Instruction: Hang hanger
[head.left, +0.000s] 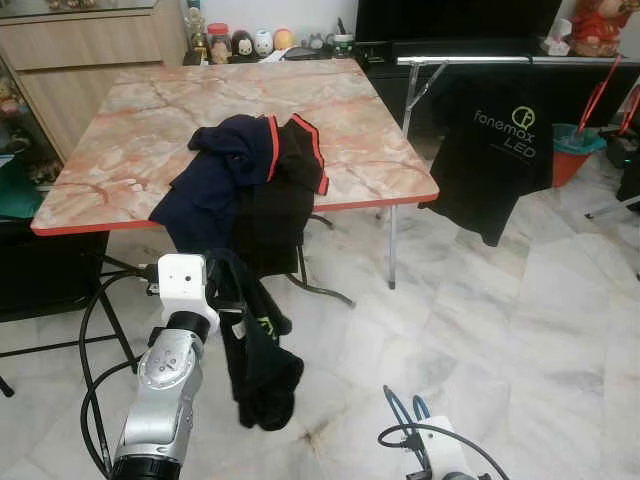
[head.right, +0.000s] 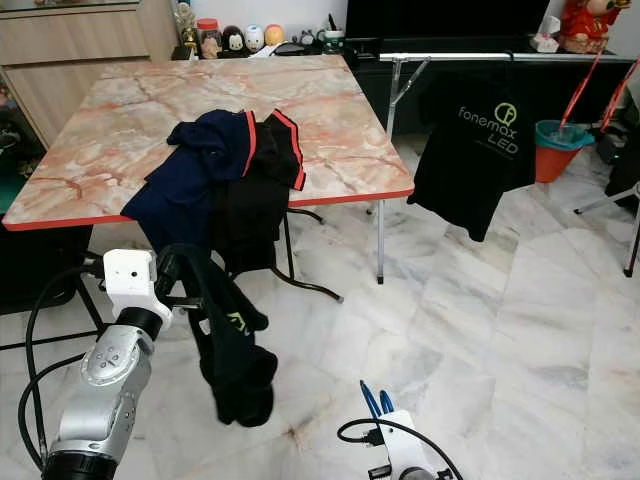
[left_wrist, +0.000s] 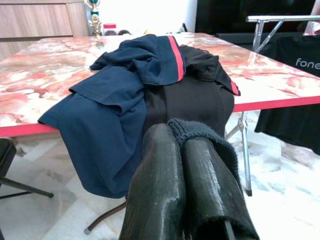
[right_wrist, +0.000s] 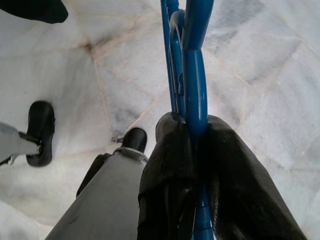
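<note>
A black cloth garment (head.left: 255, 360) is held up by the left gripper (left_wrist: 186, 150) at the lower left of the head views, its two black fingers pinched tight on a fold while the rest of the cloth hangs down toward the white marble floor (head.left: 520, 330). A blue plastic hanger (right_wrist: 192, 75) is held by the right gripper (right_wrist: 196, 135) at the bottom middle of the head views — the fingers are closed narrow around its thin bar, and its long axis runs straight out along the fingers. The hanger is low and to the right of the hanging cloth, with a gap between them. The silver metal clothes rail (head.left: 480, 60) is seen at the upper right, far off, with a black printed T-shirt (head.left: 495, 150) already on it. The hanger is probably to be put into the cloth first — the rail is nearer the right arm.
</note>
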